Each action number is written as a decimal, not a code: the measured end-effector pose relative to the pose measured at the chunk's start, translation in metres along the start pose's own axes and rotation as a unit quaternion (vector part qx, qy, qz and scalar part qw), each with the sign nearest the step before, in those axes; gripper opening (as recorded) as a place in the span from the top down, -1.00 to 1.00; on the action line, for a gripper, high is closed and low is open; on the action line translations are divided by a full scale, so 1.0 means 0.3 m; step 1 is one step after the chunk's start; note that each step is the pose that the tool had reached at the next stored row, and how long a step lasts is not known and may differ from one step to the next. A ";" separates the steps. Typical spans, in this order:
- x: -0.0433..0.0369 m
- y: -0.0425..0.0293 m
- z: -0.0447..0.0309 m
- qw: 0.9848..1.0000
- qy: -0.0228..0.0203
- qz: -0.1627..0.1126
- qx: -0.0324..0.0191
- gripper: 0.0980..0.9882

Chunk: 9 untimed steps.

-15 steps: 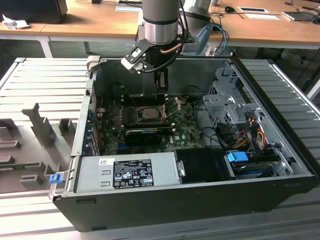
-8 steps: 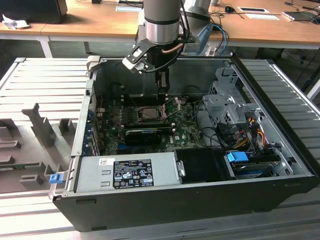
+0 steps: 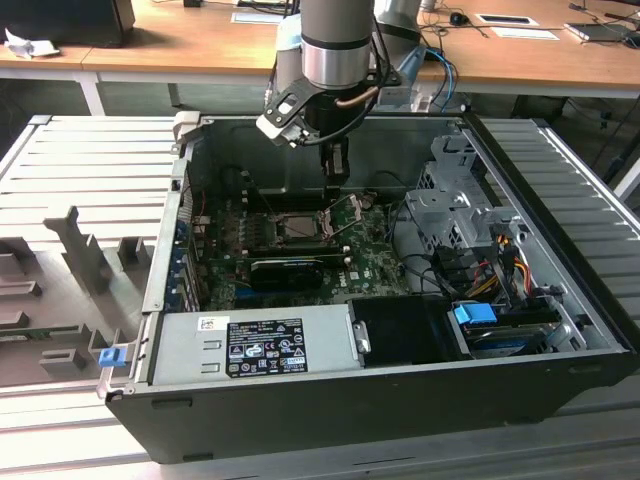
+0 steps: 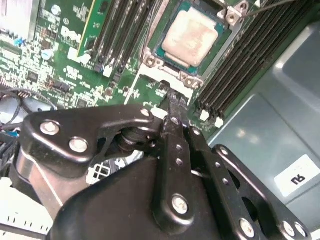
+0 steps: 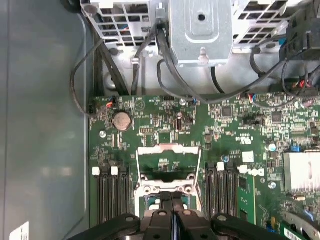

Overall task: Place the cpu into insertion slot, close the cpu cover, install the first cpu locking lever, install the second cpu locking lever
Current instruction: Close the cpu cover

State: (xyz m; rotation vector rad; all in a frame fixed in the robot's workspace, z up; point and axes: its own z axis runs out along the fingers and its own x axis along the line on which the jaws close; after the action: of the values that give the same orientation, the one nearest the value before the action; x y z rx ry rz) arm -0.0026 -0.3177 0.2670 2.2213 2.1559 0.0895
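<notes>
The gripper (image 3: 335, 178) is lowered into the open computer case (image 3: 400, 410), just above the motherboard (image 3: 372, 265). In the second wrist view its fingers (image 4: 175, 130) are pressed together with nothing held between them, and the tips are poised at the edge of the insertion slot (image 4: 150, 61). The cpu (image 4: 192, 32) is seated in that slot, its pale face left uncovered. In the first wrist view the cpu cover (image 5: 170, 149) is swung open, away from the slot, and green board is seen through its square opening.
</notes>
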 end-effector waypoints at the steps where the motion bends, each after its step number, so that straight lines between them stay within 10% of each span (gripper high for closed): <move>1: 0.000 0.009 0.001 1.000 0.000 0.000 0.000 0.98; 9: 0.001 0.032 0.002 1.000 0.000 0.000 0.000 0.98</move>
State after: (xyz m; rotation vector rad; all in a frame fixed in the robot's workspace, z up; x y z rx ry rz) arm 0.0072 -0.3177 0.2671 2.2216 2.1564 0.0885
